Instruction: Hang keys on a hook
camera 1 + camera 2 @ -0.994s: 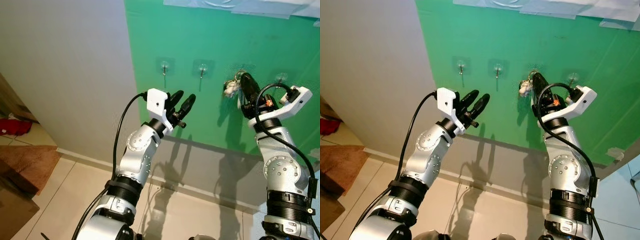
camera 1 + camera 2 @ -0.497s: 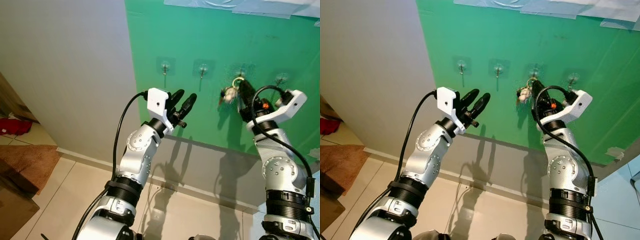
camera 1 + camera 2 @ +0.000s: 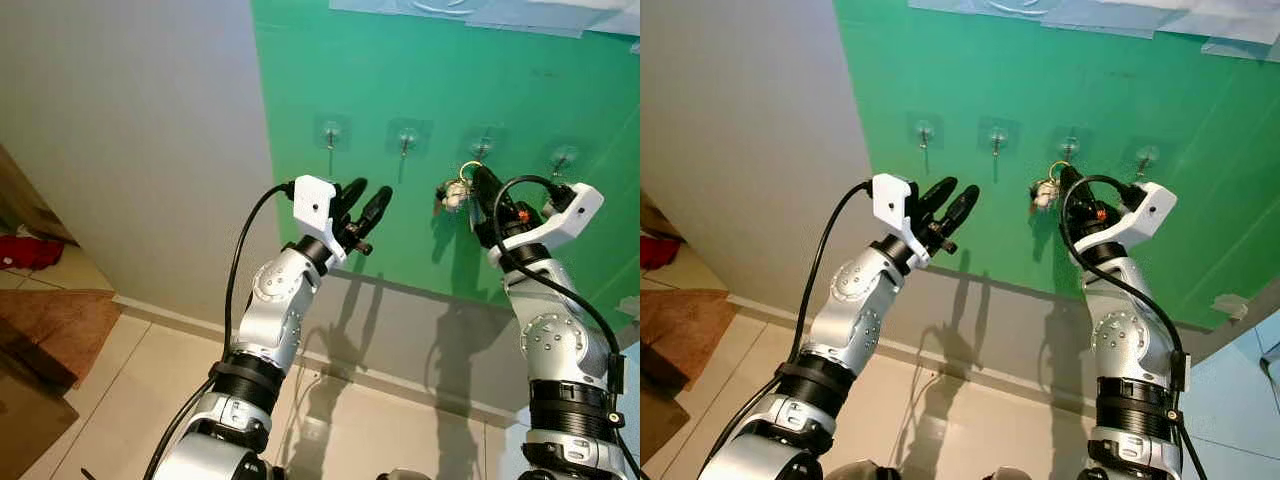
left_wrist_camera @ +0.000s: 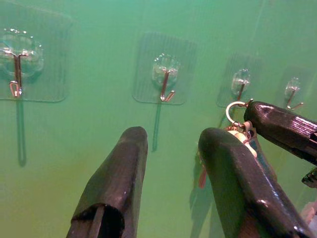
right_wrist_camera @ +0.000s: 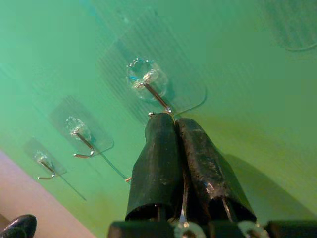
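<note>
Four clear stick-on hooks sit in a row on a green wall panel. My right gripper is raised to the third hook and is shut on the keys. Their ring stands up just below that hook, and a small pale fob hangs to the left. In the right wrist view the closed fingertips lie right under the hook. My left gripper is held up open below the first two hooks, with nothing in it. The left wrist view also catches the ring.
A plain grey wall runs to the left of the green panel, with a grey skirting strip below. On the tiled floor at lower left lie a brown mat and something red. The fourth hook is bare.
My right gripper has come down and a little to the left with the keys, so the ring now sits just under the third hook. The left arm has not moved.
</note>
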### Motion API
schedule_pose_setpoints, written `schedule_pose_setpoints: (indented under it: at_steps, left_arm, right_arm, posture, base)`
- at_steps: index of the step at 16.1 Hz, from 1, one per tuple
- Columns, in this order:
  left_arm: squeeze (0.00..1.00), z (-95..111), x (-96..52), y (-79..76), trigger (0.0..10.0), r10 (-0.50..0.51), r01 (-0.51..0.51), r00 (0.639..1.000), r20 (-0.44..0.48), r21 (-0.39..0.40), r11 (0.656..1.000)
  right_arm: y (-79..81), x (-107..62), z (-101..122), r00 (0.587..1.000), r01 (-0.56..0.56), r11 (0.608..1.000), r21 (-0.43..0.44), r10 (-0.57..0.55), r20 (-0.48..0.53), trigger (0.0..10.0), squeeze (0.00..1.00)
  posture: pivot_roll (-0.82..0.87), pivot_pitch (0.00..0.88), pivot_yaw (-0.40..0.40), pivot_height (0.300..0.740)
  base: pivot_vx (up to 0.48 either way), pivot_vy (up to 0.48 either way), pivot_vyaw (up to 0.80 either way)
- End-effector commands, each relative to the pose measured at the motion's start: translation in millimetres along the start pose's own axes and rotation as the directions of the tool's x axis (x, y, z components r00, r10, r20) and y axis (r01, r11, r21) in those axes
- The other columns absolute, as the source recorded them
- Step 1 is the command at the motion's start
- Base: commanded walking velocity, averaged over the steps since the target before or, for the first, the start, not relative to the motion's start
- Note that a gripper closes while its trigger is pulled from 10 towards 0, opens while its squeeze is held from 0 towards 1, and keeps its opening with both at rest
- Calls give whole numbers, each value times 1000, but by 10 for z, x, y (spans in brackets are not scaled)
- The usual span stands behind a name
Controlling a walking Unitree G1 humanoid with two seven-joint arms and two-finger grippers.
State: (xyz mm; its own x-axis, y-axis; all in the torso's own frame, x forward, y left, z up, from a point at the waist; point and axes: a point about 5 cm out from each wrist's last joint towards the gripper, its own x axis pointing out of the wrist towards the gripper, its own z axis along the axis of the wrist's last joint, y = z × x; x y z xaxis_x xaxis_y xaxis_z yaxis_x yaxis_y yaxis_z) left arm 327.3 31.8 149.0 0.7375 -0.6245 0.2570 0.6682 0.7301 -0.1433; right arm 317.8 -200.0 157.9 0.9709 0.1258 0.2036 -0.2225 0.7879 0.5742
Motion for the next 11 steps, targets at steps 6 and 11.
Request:
schedule_pose_setpoints:
  at_steps: [6,11]
  left_arm:
    - [0,36,27,0,10000,5,-5,1000,3,19,1000]
    - [0,7,25,37,10000,41,-41,999,-16,15,999]
  right_arm:
    - [-18,10,43,999,-13,1000,-27,14,35,10000,1000]
    - [-60,-76,74,998,-8,999,-31,10,65,10000,1000]
  posture:
    - [-143,3,7,740]
    - [-148,3,12,740]
  base:
    - [0,0,0]
    - [0,0,0]
